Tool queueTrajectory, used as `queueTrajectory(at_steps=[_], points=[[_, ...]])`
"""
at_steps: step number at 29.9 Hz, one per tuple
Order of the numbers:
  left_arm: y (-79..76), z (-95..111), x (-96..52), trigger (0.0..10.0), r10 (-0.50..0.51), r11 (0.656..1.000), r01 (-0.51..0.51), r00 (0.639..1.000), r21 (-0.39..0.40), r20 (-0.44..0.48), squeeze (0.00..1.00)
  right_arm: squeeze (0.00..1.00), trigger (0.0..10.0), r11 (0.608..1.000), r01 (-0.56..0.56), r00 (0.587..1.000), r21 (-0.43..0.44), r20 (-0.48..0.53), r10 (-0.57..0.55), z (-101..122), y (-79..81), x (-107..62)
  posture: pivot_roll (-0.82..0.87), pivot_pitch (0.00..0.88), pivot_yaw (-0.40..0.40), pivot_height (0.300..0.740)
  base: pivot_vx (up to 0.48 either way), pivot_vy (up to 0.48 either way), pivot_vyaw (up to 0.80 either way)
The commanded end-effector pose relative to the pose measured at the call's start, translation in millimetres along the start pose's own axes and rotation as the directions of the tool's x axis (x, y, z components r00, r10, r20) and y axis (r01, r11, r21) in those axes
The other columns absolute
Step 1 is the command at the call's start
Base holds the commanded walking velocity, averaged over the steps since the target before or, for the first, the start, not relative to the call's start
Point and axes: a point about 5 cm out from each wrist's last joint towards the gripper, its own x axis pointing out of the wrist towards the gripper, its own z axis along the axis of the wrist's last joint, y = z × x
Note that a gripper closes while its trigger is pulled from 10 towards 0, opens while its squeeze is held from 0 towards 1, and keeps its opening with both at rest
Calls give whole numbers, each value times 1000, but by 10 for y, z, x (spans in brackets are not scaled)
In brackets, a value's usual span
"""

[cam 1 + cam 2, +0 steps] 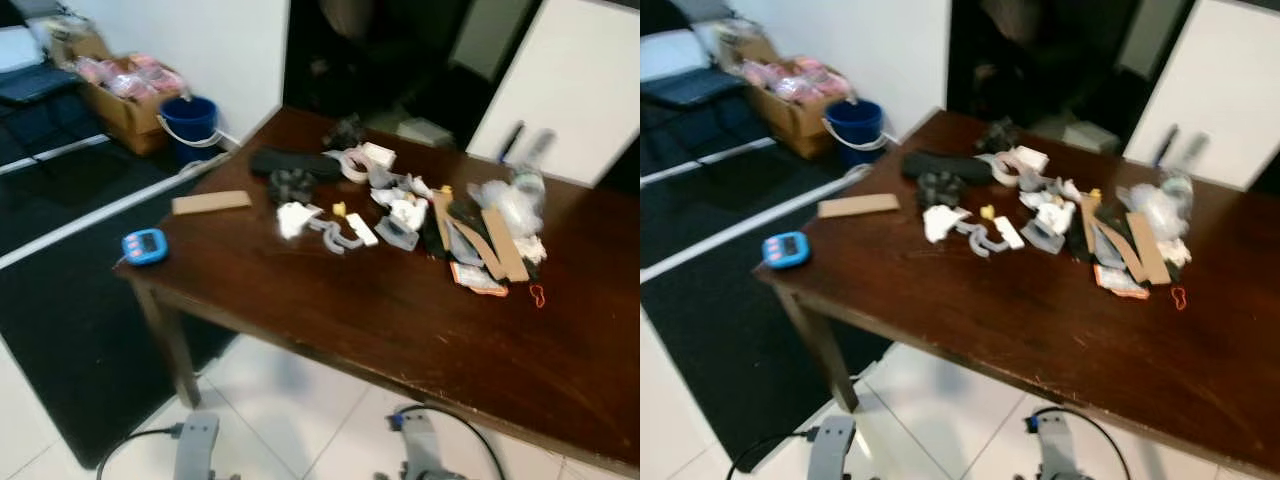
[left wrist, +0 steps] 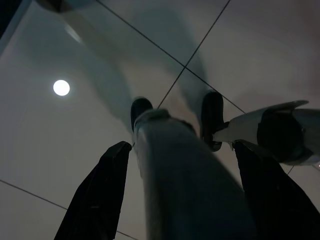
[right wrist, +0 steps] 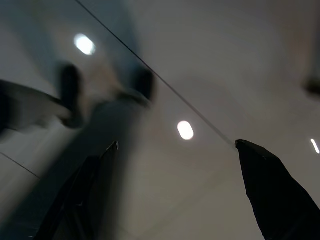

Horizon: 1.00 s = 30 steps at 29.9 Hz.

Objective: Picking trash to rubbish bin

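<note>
Fingers of the left gripper (image 2: 180, 195) are standing wide apart, holding nothing and touching nothing; between them the left wrist view is showing a grey limb of the robot and pale floor tiles (image 2: 60, 150) with a round light reflection. The right gripper (image 3: 175, 195) is likewise spreading its two black fingers (image 3: 270, 190) well apart over the glossy tiles, empty. Both arms are hanging low beside the robot's body, pointing down at the floor; in the left eye view only their silver upper parts are showing at the lower edge, the left arm (image 1: 197, 445) and the right arm (image 1: 425, 450), each with a black cable.

Ahead of the robot, a dark wooden table (image 1: 400, 330) is carrying the trash: a scattered pile (image 1: 400, 215) of white, grey and black scraps lying across its far half, with brown cardboard strips (image 1: 500, 245) and crumpled clear plastic (image 1: 510, 205) at the right end of the pile. A flat brown board (image 1: 211, 202) is lying apart near the table's left edge, and a small blue device (image 1: 144, 245) is sitting at the near left corner. Beyond the table on the left, a blue bucket (image 1: 190, 122) with a white handle is standing on the floor against the wall, just beside an open cardboard box (image 1: 125, 100) of pinkish items. The head views are slightly blurred.
</note>
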Motion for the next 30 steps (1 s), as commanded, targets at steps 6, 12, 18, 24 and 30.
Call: queueTrajectory(at_steps=[6,12,18,24,30], points=[[-5,-138,-19,10000,11,999,-12,999,-37,-37,0,0,10000,999,54,990,-6,-131,-55,-350,-142,-31,96,83,-56,740,0,0,-788],[-4,-145,-19,10000,18,999,-19,999,-39,-37,0,0,10000,997,78,983,2,-165,-77,-451,-192,-48,91,84,-58,740,0,0,-786],[54,-169,-38,10000,65,998,-66,997,-20,-41,0,0,10000,991,125,982,38,-149,-118,-469,-272,-64,90,92,-65,740,0,0,-782],[138,-266,-83,10000,115,993,-114,991,11,-73,0,0,10000,992,111,991,52,-76,-107,-348,-309,-62,90,100,-69,740,0,-80,-260],[196,-339,-116,10000,155,988,-152,983,37,-102,0,0,10000,998,55,998,31,-40,-54,-283,-238,-46,89,102,-73,740,0,-480,0]])
